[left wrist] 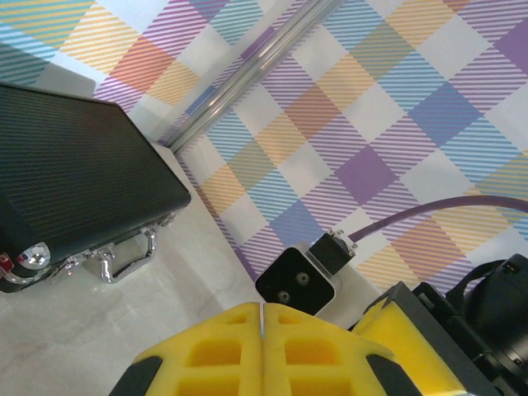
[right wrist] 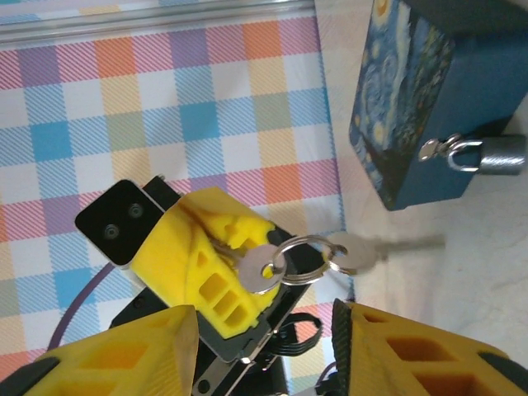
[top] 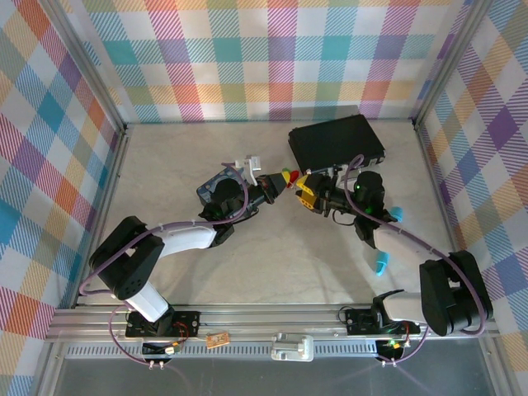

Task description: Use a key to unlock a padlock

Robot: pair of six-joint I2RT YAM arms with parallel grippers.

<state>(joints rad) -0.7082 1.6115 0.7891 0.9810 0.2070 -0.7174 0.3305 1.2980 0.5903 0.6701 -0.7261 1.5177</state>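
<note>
**Bright, even, diffuse overhead light; shadows soft.**
Arms cast faint shadows on the tabletop (top: 272,256). Right wrist view: the key (right wrist: 262,271) is sharp, the spare key (right wrist: 356,252) blade blurred, near pincer pads (right wrist: 124,355) soft. Black case (left wrist: 74,173) latches glint.

no legible text, no labels, brands, numbers or signs

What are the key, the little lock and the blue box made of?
The key looks like shiny silvery metal: it glints pale and bright. The padlock seems to be metal too, with a duller grey body and a bright shackle. The box has a smooth side printed with a swirly night sky. What lies under the print, I cannot tell.
</note>
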